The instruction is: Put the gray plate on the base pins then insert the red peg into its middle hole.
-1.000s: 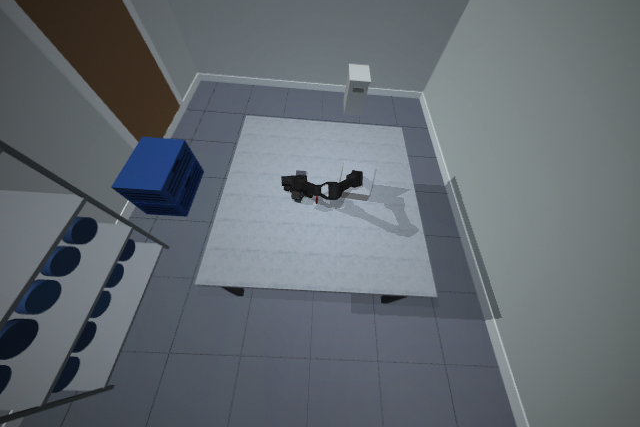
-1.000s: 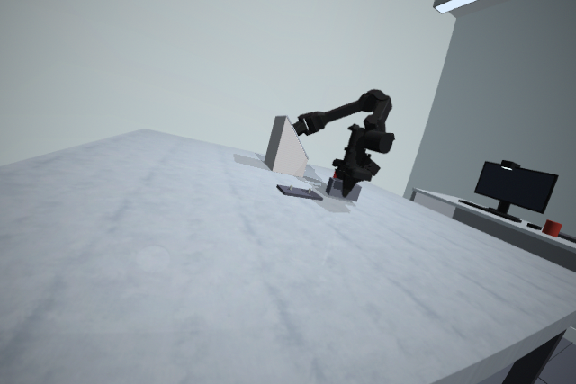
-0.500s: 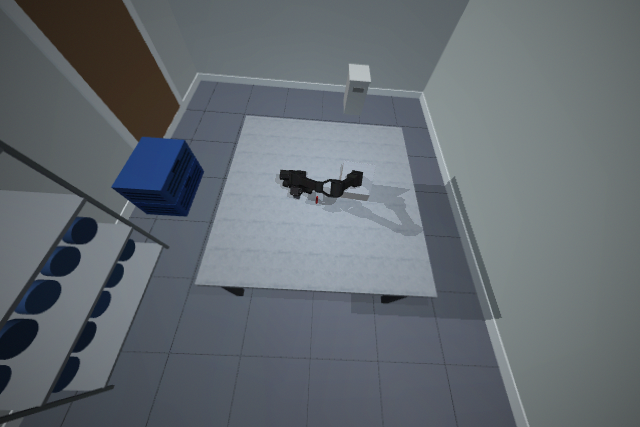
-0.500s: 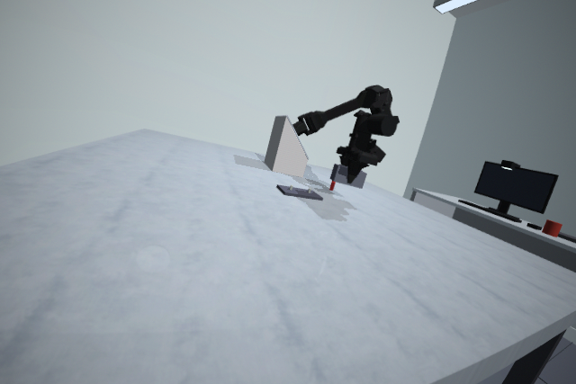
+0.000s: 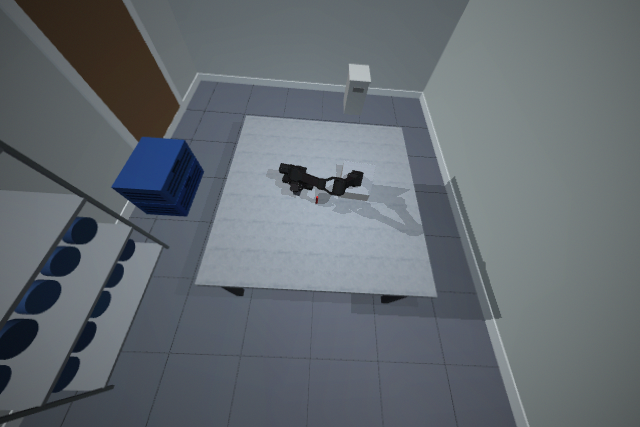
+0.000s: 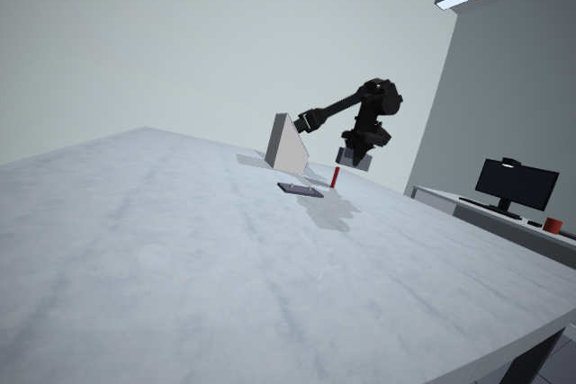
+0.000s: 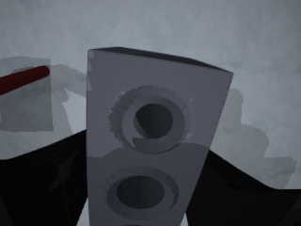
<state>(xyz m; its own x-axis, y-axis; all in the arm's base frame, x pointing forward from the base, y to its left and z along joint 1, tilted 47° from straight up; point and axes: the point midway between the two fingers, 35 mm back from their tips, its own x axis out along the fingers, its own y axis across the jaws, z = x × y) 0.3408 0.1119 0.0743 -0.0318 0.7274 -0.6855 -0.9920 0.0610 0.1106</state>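
Top: we see the arm (image 5: 312, 180) over the table (image 5: 310, 251), red peg (image 5: 316, 200) beside it. Exterior: our gripper (image 6: 357, 161) grips the gray plate (image 6: 364, 160) (image 7: 155, 75) above the table; base (image 6: 300, 190) with two pins near the upright peg. Wrist: jaws clamped on plate, two holes plainly visible, peg at left.

A red peg (image 5: 316, 200) (image 6: 335, 177) (image 7: 23, 80) is seen at the centre of the exterior frame, where a plain dark gray base (image 6: 300, 190) is set off by a pale blue-gray tabletop (image 5: 310, 246) (image 6: 185, 254) (image 7: 263, 38) streaked with darker bands, and a black monitor (image 6: 516, 183) and red mug (image 6: 552, 226) are shown at right.
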